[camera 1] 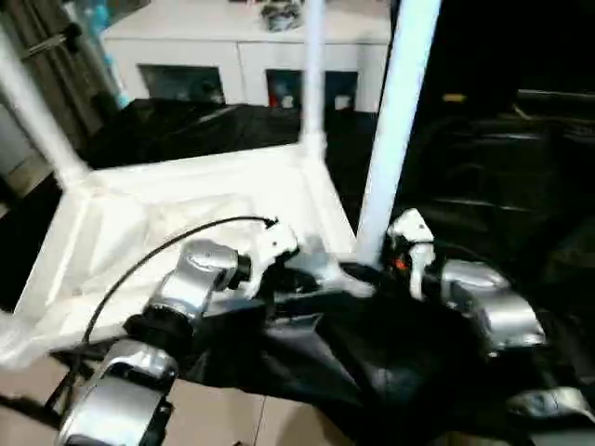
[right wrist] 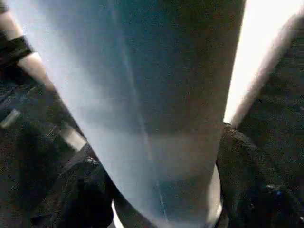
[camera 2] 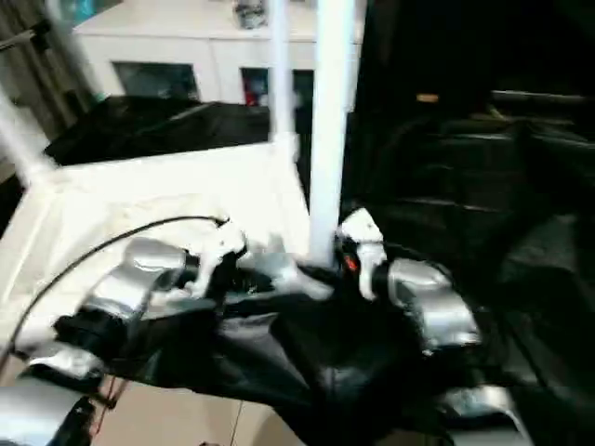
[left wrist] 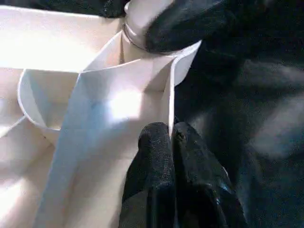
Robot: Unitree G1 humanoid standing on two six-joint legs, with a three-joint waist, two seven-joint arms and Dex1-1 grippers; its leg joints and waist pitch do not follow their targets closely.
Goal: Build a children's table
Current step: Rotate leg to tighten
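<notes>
White plastic tabletop (camera 1: pixel 186 223) (lying underside up) has its rim pinched by the left gripper (left wrist: pixel 171 137), while the right gripper (camera 1: pixel 386 265) clasps a long white tapered tube leg (camera 1: pixel 395 121).

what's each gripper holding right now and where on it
The left gripper pinches the tabletop by its side wall near a corner socket. The right gripper grips the near leg close to its base.

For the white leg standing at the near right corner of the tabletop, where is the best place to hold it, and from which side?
Grip the near-right leg low on its shaft, just above the corner socket, coming from the robot's right, where the right gripper already sits. The tube stands upright and round, and the tabletop blocks the other side.
</notes>
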